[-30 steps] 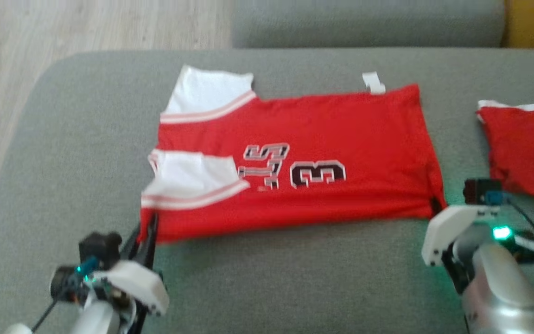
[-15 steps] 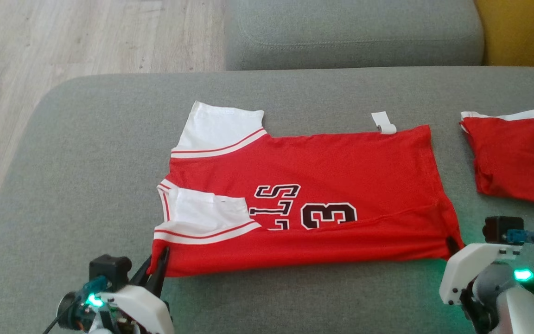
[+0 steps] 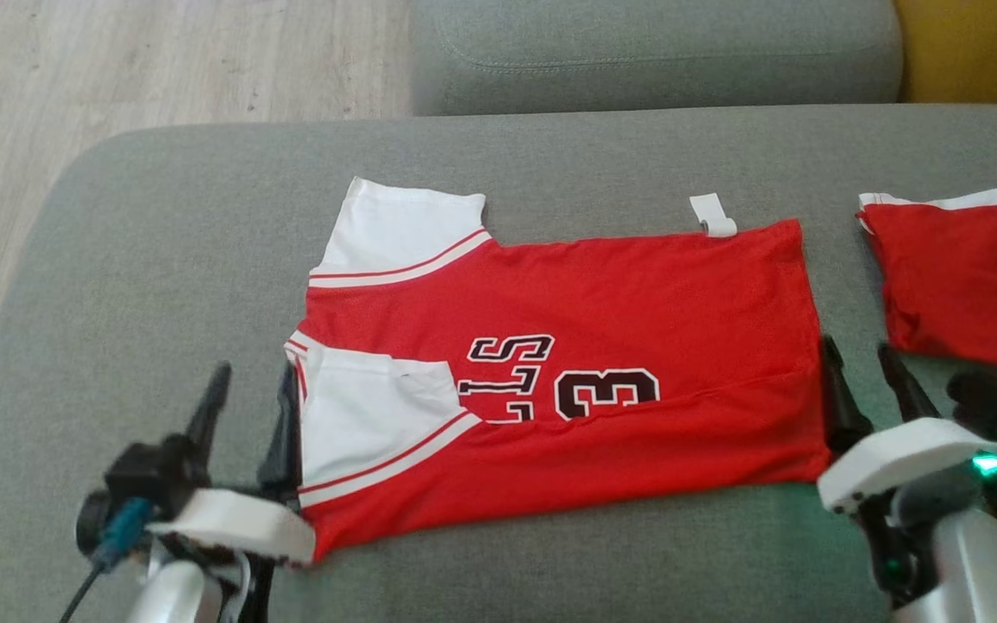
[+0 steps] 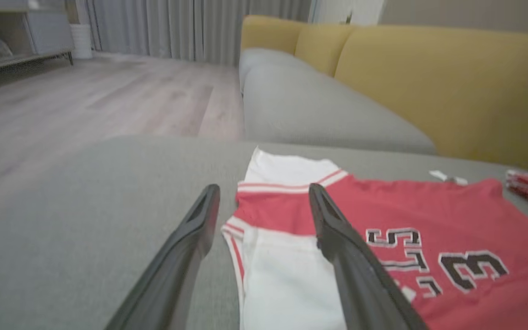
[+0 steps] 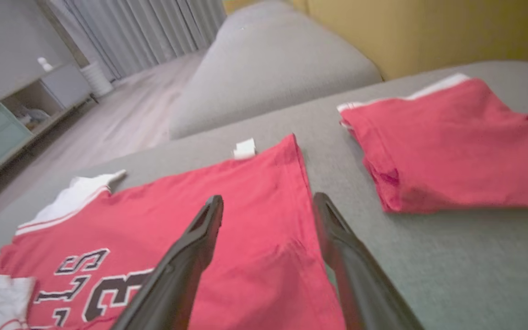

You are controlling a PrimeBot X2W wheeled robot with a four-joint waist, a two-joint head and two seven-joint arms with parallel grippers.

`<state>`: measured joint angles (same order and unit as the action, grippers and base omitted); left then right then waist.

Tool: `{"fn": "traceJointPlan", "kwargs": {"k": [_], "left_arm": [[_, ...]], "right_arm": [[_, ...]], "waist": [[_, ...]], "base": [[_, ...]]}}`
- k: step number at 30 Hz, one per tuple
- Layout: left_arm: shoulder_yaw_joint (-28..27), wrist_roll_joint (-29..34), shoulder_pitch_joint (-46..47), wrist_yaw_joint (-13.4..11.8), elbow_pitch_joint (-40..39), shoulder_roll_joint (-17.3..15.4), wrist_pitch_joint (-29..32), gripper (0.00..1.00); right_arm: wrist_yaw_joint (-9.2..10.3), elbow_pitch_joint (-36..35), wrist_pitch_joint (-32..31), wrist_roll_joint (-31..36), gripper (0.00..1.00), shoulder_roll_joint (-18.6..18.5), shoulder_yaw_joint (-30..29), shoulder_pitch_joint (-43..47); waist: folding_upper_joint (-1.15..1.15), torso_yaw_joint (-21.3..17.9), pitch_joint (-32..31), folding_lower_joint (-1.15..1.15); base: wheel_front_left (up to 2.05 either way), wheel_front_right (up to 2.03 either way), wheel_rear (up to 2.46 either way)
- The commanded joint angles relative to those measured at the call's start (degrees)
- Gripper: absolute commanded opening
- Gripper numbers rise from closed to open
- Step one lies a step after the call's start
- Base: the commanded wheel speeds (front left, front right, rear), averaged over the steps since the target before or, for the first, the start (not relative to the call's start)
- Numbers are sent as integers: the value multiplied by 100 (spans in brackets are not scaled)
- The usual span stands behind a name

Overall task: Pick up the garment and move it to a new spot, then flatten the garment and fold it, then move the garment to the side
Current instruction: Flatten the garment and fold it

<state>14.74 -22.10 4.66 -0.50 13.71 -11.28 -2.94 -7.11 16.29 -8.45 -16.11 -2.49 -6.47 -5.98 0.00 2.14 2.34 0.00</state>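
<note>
We no longer clamp the shirt point(image 3: 637, 294): left tool point(image 3: 254, 381) and right tool point(image 3: 855, 350) stand apart beside it; this fold seems laid.

The red jersey point(image 3: 637, 294) bears a black, white-edged digit 3 point(image 3: 628, 394) near its near fold. Just left of the 3 stand black letters point(image 3: 509, 349), partly folded under; only an S reads surely.

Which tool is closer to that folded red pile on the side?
Right. The right tool is next to the folded red pile, at the jersey's hem end; the left tool is beyond the jersey's far end, by its white sleeve.
</note>
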Motion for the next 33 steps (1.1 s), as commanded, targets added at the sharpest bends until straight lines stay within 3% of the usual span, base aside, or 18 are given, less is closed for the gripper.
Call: {"fn": "traceJointPlan", "kwargs": {"k": [1,6,13,18,27,33], "left_arm": [[-311,-24,421,-2,-302,19,-403,100],[-299,51,701,251,-466,47,-1031,100],[-237,199,1533,541,-372,-261,-1031,100],[-25,-24,2475,736,5,-628,-322,100],[1214,-1079,4487,797,1339,-1921,1487,100],[1914,-1822,5175,798,2235,-2470,1898,100]], "right_arm": [[-37,-308,429,15,100,-39,334,-257],[-37,-417,1342,-154,100,-39,733,-278],[-37,-478,1810,-198,100,-39,898,-595],[-37,-626,1883,-197,100,-39,900,-845],[-37,-733,2044,-318,100,-39,1268,-1241],[-37,-749,2190,-454,100,-39,1541,-1446]], "waist": [[0,-34,19,0],[0,-113,137,0],[0,-292,647,0],[0,-388,1103,0],[0,-805,2000,0],[0,-1139,2416,0]], "base": [[0,0,0],[0,0,0],[0,0,0],[0,0,0],[0,0,0],[0,0,0]]}}
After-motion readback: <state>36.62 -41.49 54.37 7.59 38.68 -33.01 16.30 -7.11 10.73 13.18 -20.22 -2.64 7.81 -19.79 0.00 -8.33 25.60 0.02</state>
